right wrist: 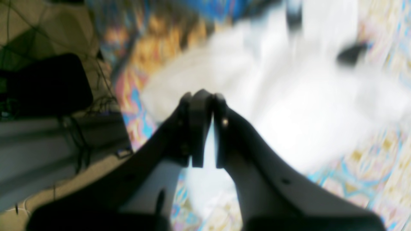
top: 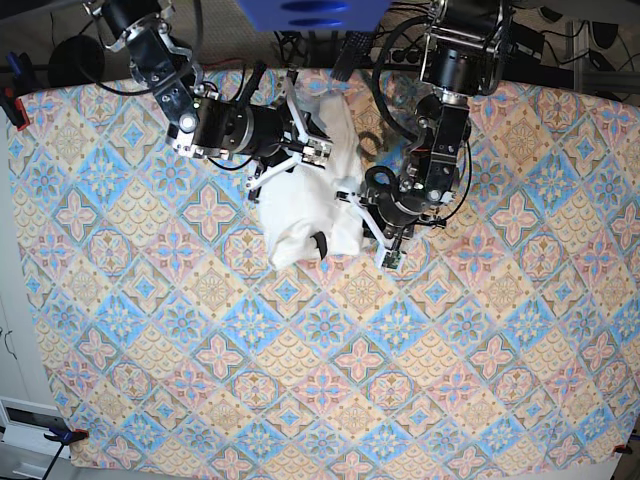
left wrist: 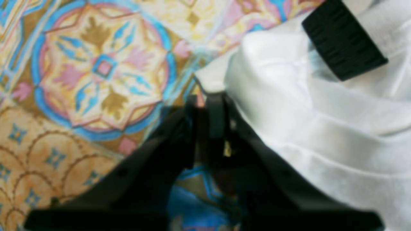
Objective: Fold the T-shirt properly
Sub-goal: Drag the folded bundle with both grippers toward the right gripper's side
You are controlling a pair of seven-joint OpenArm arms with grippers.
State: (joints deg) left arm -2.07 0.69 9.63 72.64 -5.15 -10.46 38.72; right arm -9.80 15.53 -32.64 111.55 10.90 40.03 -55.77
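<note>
The white T-shirt point(top: 305, 205) lies bunched in a heap at the back middle of the table, with no print showing. My right gripper point(top: 305, 140) is high above the heap. In the right wrist view the gripper point(right wrist: 205, 94) is shut, with white cloth point(right wrist: 289, 106) below its fingers. My left gripper point(top: 358, 208) is at the heap's right edge. In the left wrist view it point(left wrist: 205, 98) is shut beside a corner of the cloth point(left wrist: 305, 128). A black patch point(left wrist: 343, 38) sits on the shirt and also shows in the base view point(top: 320, 245).
A patterned tablecloth point(top: 300, 380) covers the whole table and also shows in the left wrist view point(left wrist: 102, 67). Cables and a blue object point(top: 310, 12) sit beyond the back edge. A dark box point(right wrist: 48, 83) and wires lie off the table.
</note>
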